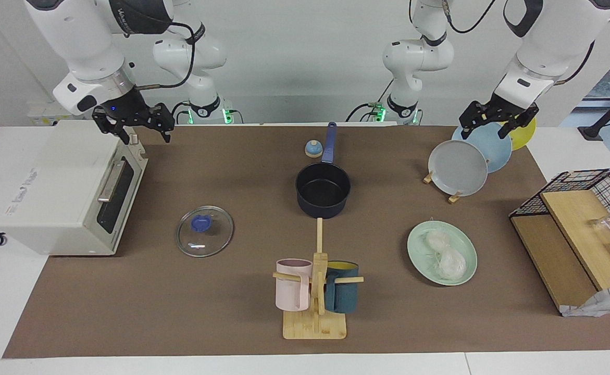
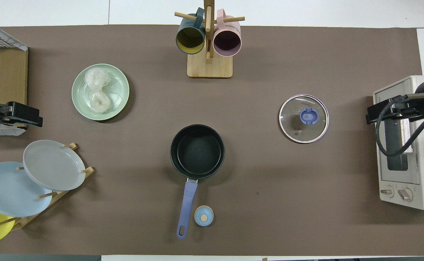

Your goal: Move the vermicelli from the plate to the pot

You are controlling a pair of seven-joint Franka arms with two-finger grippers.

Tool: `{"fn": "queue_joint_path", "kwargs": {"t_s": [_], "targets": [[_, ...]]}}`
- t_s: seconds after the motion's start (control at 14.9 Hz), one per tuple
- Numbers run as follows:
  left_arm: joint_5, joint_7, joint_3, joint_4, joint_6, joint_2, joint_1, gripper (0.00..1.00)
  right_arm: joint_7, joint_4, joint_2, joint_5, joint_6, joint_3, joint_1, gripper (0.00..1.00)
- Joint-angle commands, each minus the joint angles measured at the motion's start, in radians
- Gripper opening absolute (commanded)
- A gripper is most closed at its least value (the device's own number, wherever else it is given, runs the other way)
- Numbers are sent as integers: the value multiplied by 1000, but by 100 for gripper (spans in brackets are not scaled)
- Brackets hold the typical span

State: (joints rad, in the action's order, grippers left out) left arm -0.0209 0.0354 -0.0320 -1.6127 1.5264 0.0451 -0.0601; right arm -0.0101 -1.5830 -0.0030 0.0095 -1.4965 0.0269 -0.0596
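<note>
So nothing is moved yet: both nests of vermicelli (image 1: pixel 444 254) lie on the plate (image 1: pixel 466 247), touching, toward the left arm's end of the surface. The pot (image 1: pixel 323 189) stands empty mid-surface, nearer to the robots than the plate, lid off, its handle pointing at the robots. The left gripper (image 1: pixel 494 123) hangs over the plate rack (image 1: pixel 456 197), jaws apart and holding nothing; it looks the natural one for the pick. The right gripper (image 1: pixel 137 127) waits over the oven (image 1: pixel 65 192), jaws apart too. To do this well, I'd come straight down on one nest only, pinch across its middle so loose strands don't trail, lift clear of the rim, then release low inside the pot so nothing spills over.
</note>
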Motion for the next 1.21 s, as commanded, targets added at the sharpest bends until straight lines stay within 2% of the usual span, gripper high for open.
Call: {"fn": "queue_joint_path", "kwargs": {"t_s": [0.0, 0.13, 0.33, 0.6, 0.87, 1.14], "targets": [[2, 27, 4, 7, 41, -8, -10, 100, -11, -11, -15, 9, 4, -4, 3, 100], [1, 28, 4, 0, 87, -22, -9, 100, -11, -11, -15, 9, 2, -4, 3, 100], [-30, 28, 3, 13, 160, -132, -10, 100, -11, -12, -15, 9, -4, -4, 3, 100], [-56, 26, 3, 85, 305, -385, -12, 100, -11, -15, -15, 9, -4, -4, 1, 100], [-47, 26, 3, 146, 432, -566, -39, 100, -11, -20, -17, 10, -5, -4, 1, 100], [-4, 17, 3, 129, 495, -599, -52, 100, -11, -26, -22, 10, 4, -5, 1, 100]]}}
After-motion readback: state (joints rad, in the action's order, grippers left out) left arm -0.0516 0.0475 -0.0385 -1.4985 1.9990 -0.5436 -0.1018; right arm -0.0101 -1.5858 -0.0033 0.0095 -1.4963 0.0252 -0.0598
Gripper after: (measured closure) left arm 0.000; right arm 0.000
